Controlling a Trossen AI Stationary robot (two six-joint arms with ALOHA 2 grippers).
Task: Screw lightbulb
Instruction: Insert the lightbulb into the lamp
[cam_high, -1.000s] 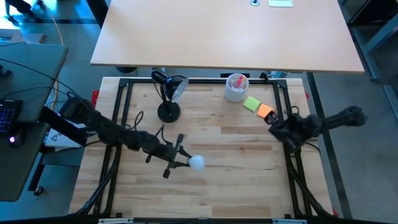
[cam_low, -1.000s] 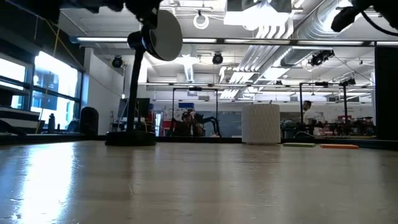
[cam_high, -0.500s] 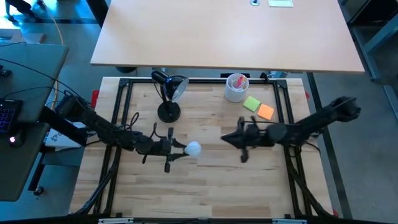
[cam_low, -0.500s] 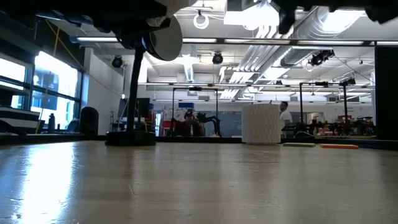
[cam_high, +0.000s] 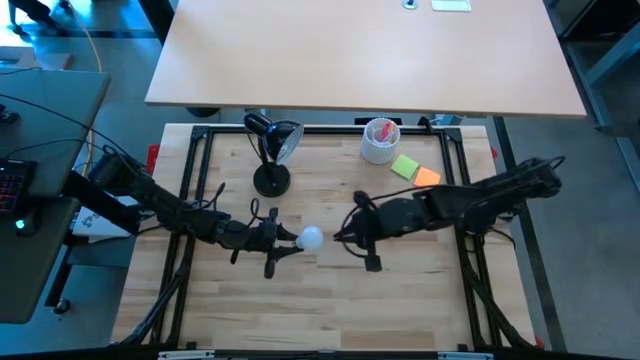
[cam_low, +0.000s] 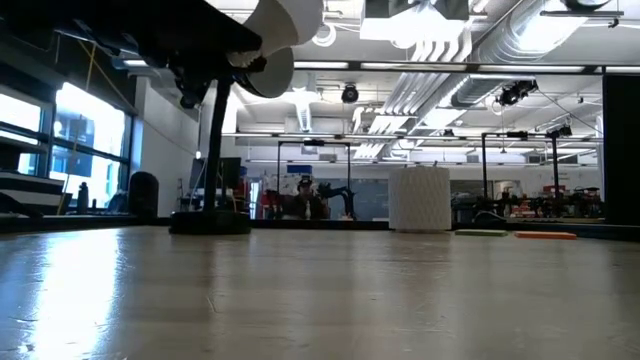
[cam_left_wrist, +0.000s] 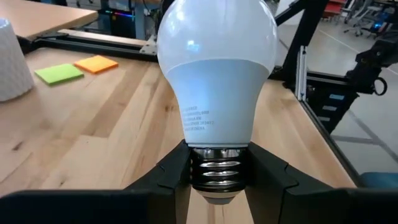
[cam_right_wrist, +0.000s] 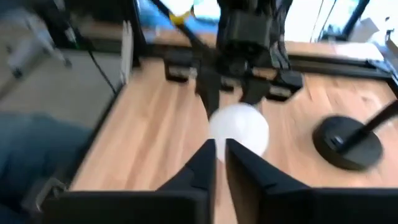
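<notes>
Clearly, the left end effector (cam_high: 285, 238) pinched the lightbulb (cam_high: 312, 238) by its screw base, holding it above the middle of the bench (cam_high: 400, 290). The right end effector (cam_high: 343, 238), fingers nearly pressed together, hung just beside the glass. A careless approach might knock the bulb loose, and the lamp (cam_high: 273, 160) stood well apart.

White lightbulb (cam_high: 312, 238) held aloft by its screw base.
</notes>
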